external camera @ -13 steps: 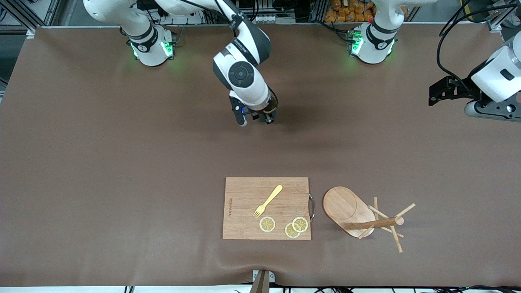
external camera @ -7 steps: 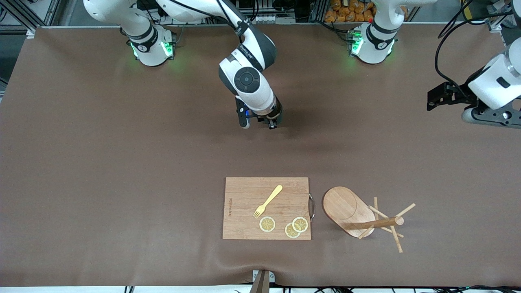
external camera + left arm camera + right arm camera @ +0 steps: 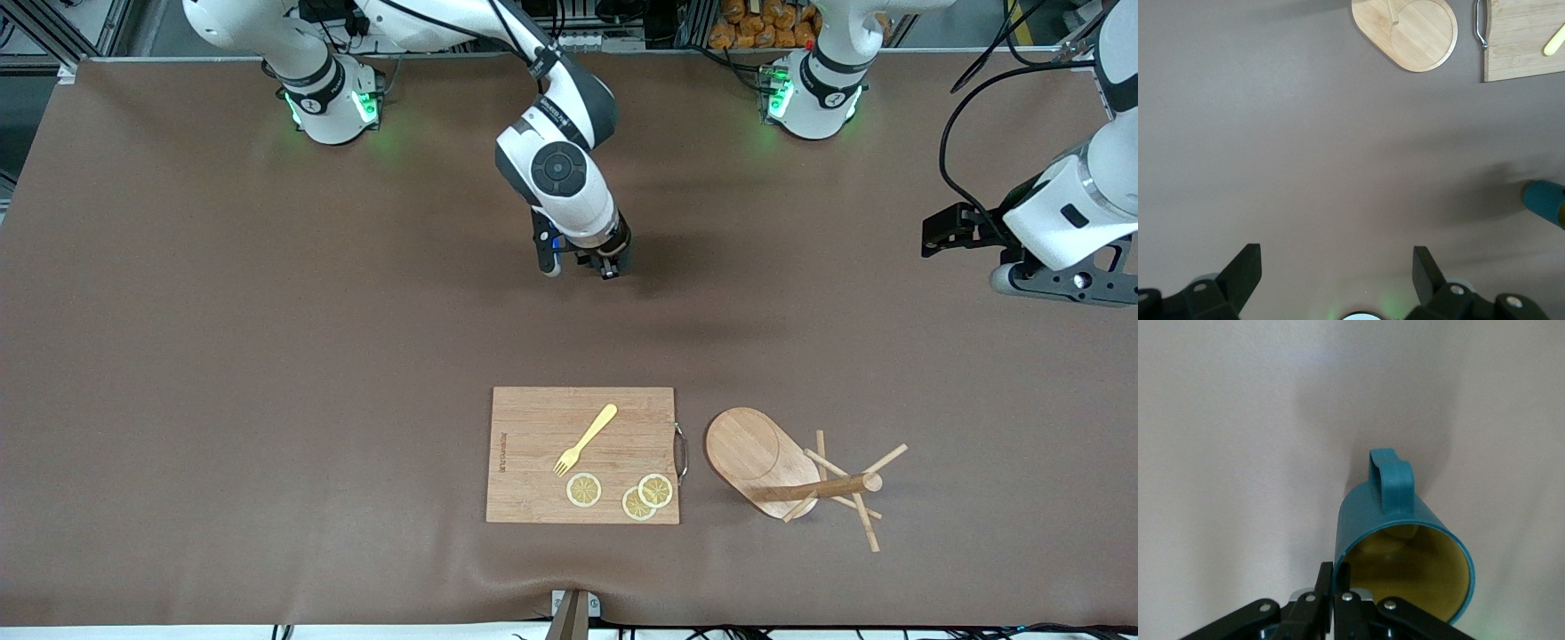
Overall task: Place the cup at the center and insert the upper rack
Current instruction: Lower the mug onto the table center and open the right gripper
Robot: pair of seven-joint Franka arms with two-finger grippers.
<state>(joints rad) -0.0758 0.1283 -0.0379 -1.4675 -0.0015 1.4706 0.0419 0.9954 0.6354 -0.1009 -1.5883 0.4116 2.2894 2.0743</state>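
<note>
My right gripper (image 3: pixel 609 265) is shut on the rim wall of the teal cup (image 3: pixel 1385 513), with one finger inside its mustard-yellow inside and one outside. It holds the cup tilted over the middle of the table; in the front view the cup (image 3: pixel 622 242) is mostly hidden under the hand. The cup also shows in the left wrist view (image 3: pixel 1545 200). The wooden mug tree (image 3: pixel 805 487) stands upright near the front edge, its oval base (image 3: pixel 1408 33) turned toward the cutting board. My left gripper (image 3: pixel 933 238) is open and empty (image 3: pixel 1336 267), high over the left arm's end of the table.
A rectangular wooden cutting board (image 3: pixel 533 418) lies beside the mug tree, toward the right arm's end. It carries a yellow fork (image 3: pixel 587 438) and three lemon slices (image 3: pixel 584 490). The brown mat (image 3: pixel 267 356) covers the whole table.
My right arm has carried the cup a little toward the left arm's end of the table. My left arm has shifted slightly lower in the front view, still open.
</note>
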